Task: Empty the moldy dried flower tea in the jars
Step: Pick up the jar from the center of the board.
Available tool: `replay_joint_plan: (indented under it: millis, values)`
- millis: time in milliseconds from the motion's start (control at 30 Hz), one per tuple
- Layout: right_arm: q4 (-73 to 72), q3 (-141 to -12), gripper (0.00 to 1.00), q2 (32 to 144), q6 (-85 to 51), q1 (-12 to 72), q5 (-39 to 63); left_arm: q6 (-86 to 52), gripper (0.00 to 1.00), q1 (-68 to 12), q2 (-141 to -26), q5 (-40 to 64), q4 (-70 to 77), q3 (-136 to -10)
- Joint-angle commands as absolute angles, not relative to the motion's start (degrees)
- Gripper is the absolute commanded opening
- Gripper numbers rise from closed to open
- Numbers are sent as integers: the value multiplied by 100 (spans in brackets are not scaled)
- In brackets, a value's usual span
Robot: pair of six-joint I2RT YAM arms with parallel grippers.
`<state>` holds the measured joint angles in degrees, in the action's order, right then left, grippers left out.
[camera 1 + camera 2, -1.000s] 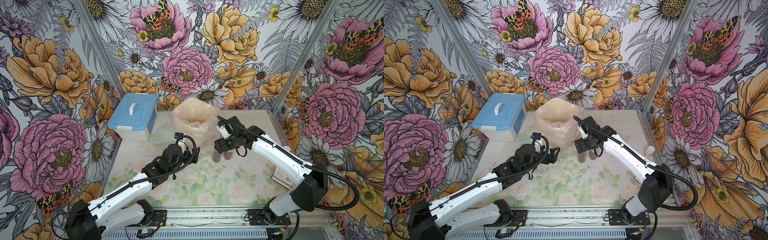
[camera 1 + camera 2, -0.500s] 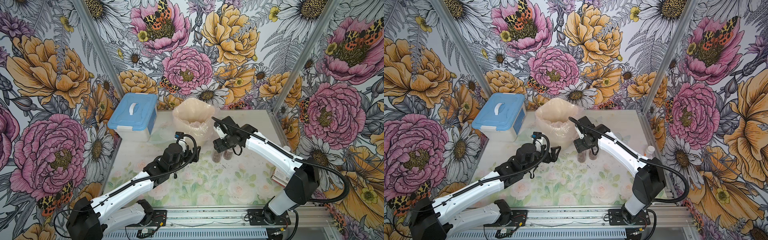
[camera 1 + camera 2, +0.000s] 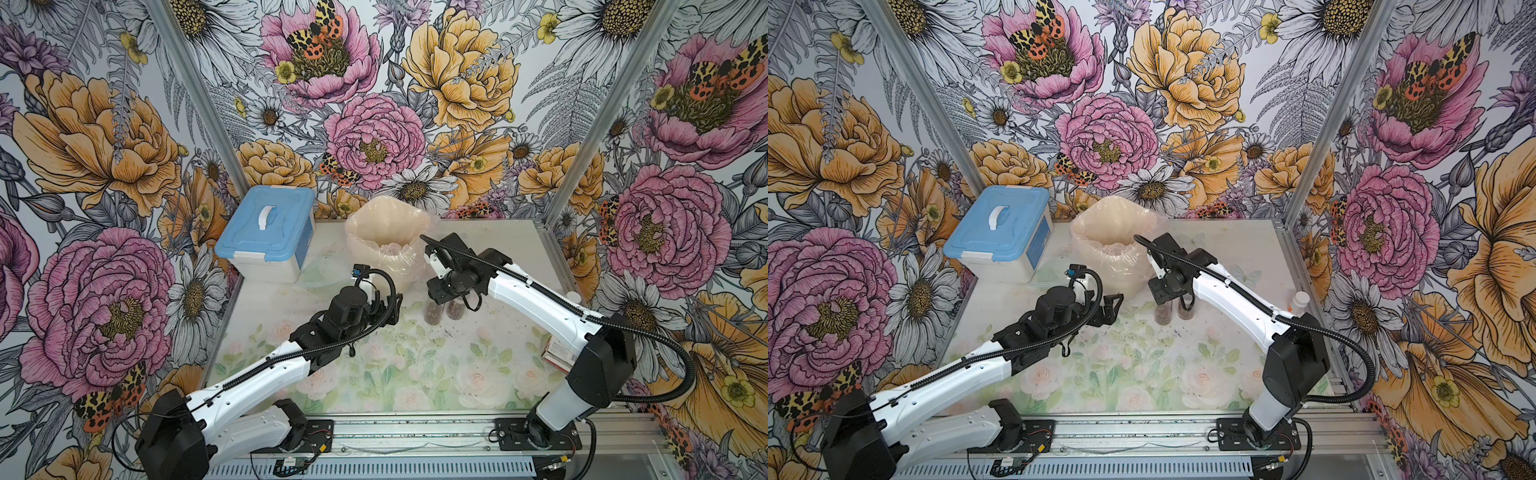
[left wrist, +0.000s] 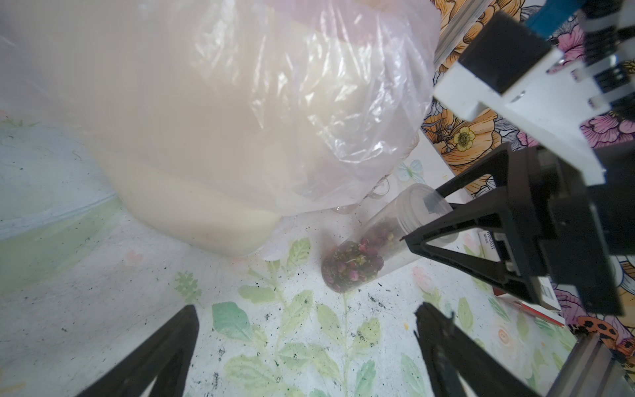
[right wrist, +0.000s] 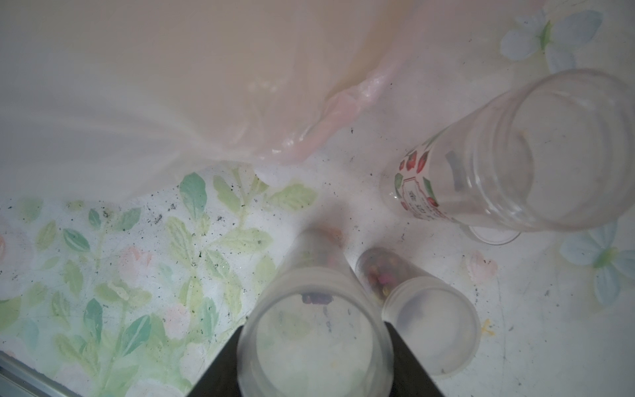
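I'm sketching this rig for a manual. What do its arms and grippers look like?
The left arm and right arm have white links, black joint housings and black ribbed cable conduit alongside. The left gripper and right gripper carry black triangular open-frame fingers. A blue connector sits at the left wrist.

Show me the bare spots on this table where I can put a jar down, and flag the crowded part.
Bare: the front-centre table between the left arm and right arm, and the back-right corner behind the right arm. Crowded: the jars beside the bagged bin, with the right gripper around one lid.
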<state>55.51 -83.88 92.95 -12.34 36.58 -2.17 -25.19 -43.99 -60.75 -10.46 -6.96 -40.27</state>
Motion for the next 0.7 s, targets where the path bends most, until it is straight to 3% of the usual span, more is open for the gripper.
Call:
replay_joint_plan:
  millis: [0, 233, 667]
  values:
    - [5546, -8437, 44, 9255, -1228, 3712, -321, -2540, 99, -4342, -6049, -914, -555, -4005]
    - [5547, -8505, 39, 8866, -1194, 3710, -20, -2342, 99, -4351, -5872, -776, -564, -3990]
    - [5555, -8435, 38, 8054, -1199, 3591, 1299, -1269, 99, -4504, -5817, 438, 13, -3954]
